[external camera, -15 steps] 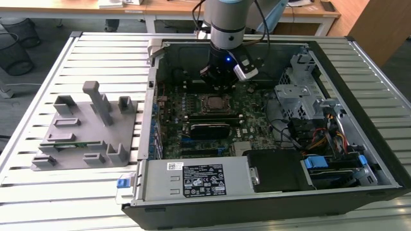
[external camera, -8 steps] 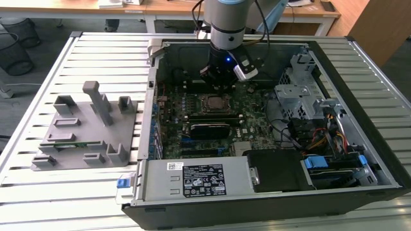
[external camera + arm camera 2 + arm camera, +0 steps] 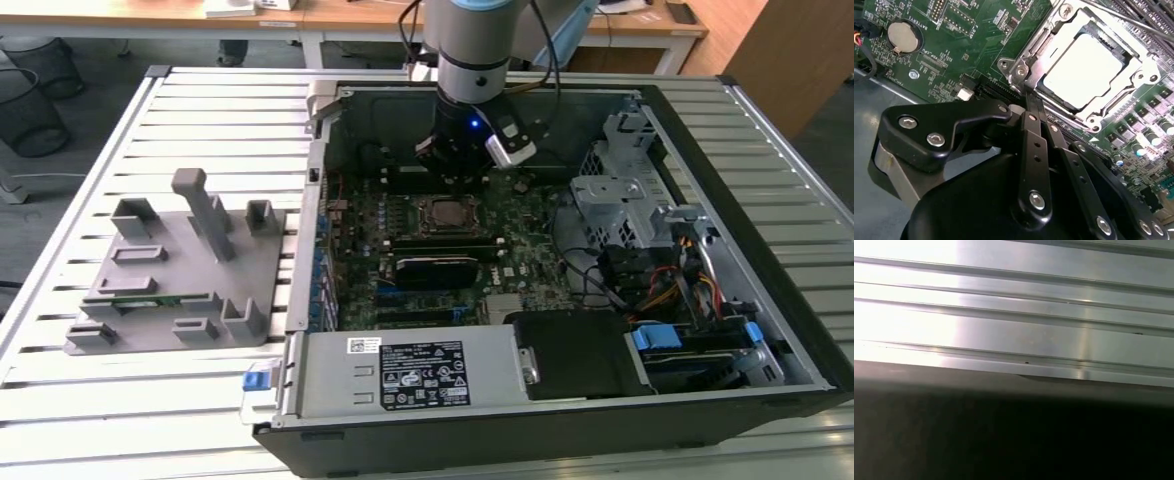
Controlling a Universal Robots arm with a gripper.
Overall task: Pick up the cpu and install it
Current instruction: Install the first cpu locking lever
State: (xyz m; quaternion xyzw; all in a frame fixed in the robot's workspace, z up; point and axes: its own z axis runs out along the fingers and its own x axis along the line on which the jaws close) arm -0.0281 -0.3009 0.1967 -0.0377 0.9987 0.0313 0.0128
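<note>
CPU [image 3: 1081, 67] is lying flat in its socket [image 3: 1019, 70] on the motherboard [image 3: 974, 35], its pale metal top showing inside the steel frame in the second wrist view. In the exterior view the socket sits toward the far middle of the open case [image 3: 787, 330], and the gripper [image 3: 461, 180] is hanging right above it. The second wrist view shows the gripper [image 3: 1035, 102] with its two thin fingers [image 3: 1031, 125] pressed together, holding nothing, their tips just beside the near edge of the frame.

Judging by this, the chip is already seated and the work is sitting at the tail of the install step: the pick and the placing look done. Whether the frame is clamped down over the chip cannot be told. Any move from here is calling for care with the frame and the small parts around it, since the fingertips are very close to the board. On the exterior view's left, a grey fixture [image 3: 174, 270] is resting on the slatted table [image 3: 214, 110], close beside the case.
</note>
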